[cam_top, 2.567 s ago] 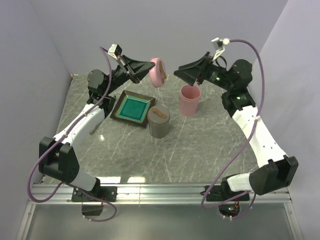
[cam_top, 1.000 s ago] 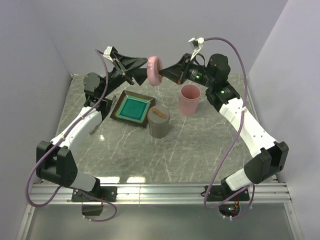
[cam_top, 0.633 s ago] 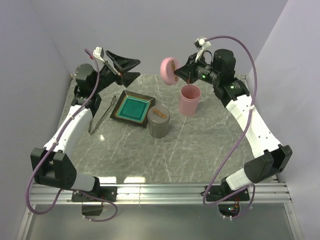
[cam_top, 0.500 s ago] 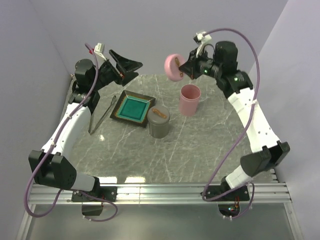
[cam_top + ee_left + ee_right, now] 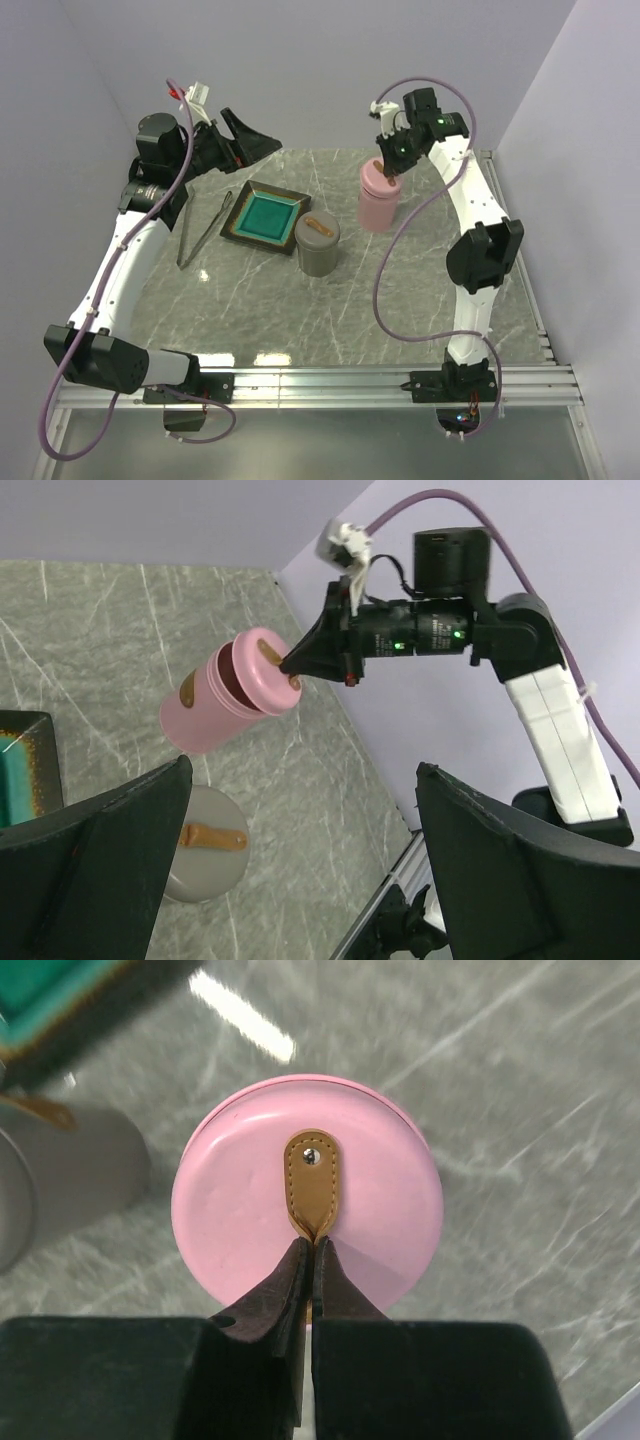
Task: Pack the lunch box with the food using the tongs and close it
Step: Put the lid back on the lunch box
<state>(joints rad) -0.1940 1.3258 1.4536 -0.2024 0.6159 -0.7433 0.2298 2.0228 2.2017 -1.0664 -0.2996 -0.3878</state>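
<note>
Though no food shows from above, the tongs [image 5: 203, 228] lie on the surface [image 5: 420, 290] and the right hand [image 5: 383, 172] meets the pink box [image 5: 378, 208]. From the left wrist, the left hand [image 5: 305, 768] gapes empty. From the right wrist, fingers [image 5: 270, 1310] pinch the tab [image 5: 312, 1185] of the lid [image 5: 240, 1210]: likely closing; next, seat it and release.

Passed lid [image 5: 380, 1200] from left tool [image 5: 252, 135] over to right tool [image 5: 308, 1245]. Opened left tool wide and pulled it back, empty, toward rear left. Swung right tool, clamped on lid's brown strap [image 5: 312, 1180], rightward and down. Set lid on top of pink container [image 5: 379, 208], uncovered before.
</note>
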